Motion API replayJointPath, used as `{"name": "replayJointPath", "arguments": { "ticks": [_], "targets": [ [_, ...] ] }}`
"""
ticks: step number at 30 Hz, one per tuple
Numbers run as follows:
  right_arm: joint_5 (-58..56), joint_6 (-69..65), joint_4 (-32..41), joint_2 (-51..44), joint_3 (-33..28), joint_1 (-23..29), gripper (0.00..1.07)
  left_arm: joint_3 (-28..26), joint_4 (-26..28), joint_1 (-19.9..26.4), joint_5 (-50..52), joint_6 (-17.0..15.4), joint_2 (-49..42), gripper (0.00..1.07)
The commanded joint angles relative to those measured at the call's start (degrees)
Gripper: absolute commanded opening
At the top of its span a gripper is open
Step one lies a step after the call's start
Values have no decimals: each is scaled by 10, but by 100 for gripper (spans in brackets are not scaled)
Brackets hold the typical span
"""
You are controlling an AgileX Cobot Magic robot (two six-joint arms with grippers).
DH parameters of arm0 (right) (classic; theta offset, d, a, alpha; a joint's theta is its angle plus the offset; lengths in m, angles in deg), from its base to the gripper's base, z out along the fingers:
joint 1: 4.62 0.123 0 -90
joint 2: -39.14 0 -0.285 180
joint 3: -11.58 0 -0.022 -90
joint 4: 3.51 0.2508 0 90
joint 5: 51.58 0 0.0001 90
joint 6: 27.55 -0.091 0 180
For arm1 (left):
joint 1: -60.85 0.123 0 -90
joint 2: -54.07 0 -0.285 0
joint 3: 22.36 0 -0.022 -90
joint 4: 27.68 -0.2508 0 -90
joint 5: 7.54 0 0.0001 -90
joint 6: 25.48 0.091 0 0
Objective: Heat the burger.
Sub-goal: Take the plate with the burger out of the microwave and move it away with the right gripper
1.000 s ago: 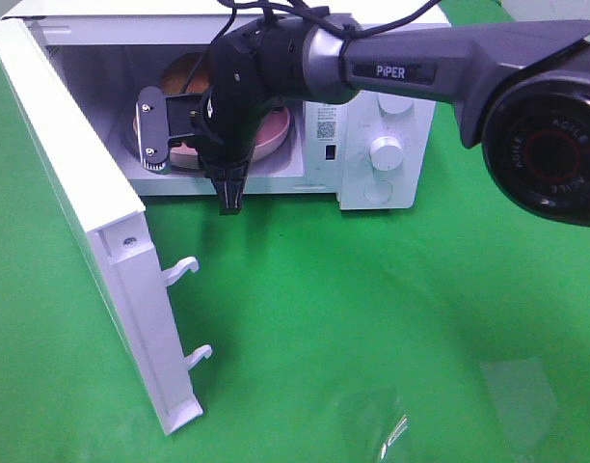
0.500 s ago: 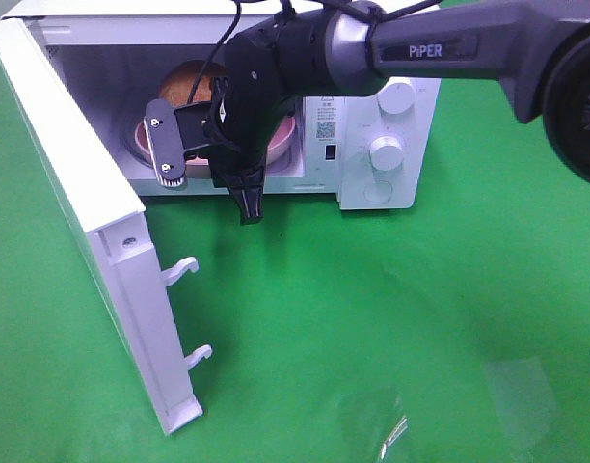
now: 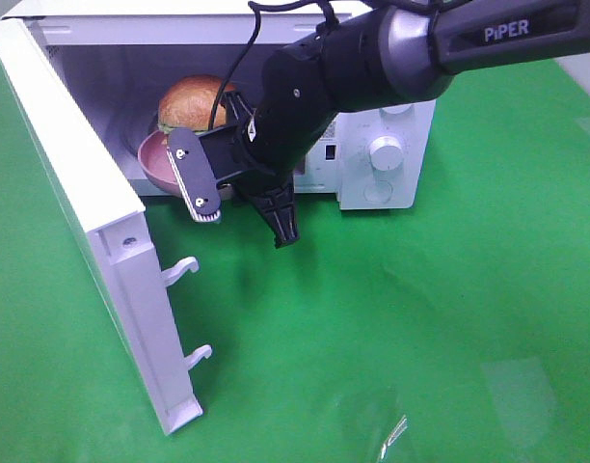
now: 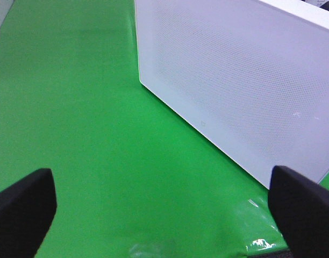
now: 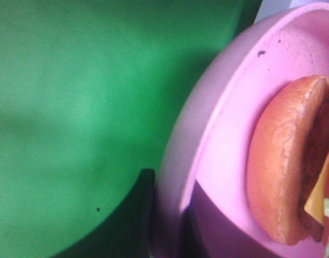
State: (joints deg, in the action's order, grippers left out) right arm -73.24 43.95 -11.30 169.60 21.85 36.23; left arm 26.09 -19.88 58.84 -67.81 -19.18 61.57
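Note:
The burger (image 3: 192,99) has a golden-brown bun and rests on a pink plate (image 3: 152,156) in the open microwave's (image 3: 276,14) cavity, close to the front sill. My right gripper (image 3: 206,190) reaches in from the right and is shut on the plate's near rim; the wrist camera hides its fingertips from above. Up close in the right wrist view, the plate (image 5: 223,134) and burger (image 5: 283,161) fill one side, and the right gripper (image 5: 167,231) shows as a dark shape on the rim. My left gripper (image 4: 162,215) is open and empty, facing the microwave door's outer face (image 4: 234,91).
The microwave door (image 3: 93,231) stands swung wide open on the left, its latch hooks (image 3: 184,270) sticking out. The control panel with its knob (image 3: 385,152) is on the right of the cavity. Green cloth (image 3: 420,318) covers the table.
My right arm has drawn back toward the front and right, and the plate and burger have come forward with it. The burger now shows more fully.

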Motion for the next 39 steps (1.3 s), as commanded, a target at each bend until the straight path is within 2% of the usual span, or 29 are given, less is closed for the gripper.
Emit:
{"name": "replayJointPath", "arguments": {
  "ticks": [1, 3, 8, 11, 15, 21, 34, 36, 39],
  "targets": [
    [47, 36, -1, -36, -43, 1, 0, 2, -2, 2, 7, 1, -9, 100],
    [55, 44, -1, -42, -53, 1, 0, 2, -2, 2, 7, 1, -9, 100],
    [100, 85, -17, -84, -122, 1, 0, 2, -2, 2, 7, 1, -9, 100],
    [100, 86, -17, -89, -130, 1, 0, 2, -2, 2, 7, 1, -9, 100],
    [136, 86, -20, -130, -191, 1, 0, 2, -2, 2, 7, 1, -9, 100],
    [175, 85, -20, -171, -249, 1, 0, 2, -2, 2, 7, 1, -9, 100],
    [198, 84, -20, -259, -364, 1, 0, 2, -2, 2, 7, 1, -9, 100],
    [206, 81, -20, -290, -396, 1, 0, 2, -2, 2, 7, 1, -9, 100],
    [210, 81, -20, -300, -405, 1, 0, 2, -2, 2, 7, 1, -9, 100]
  ]
}}
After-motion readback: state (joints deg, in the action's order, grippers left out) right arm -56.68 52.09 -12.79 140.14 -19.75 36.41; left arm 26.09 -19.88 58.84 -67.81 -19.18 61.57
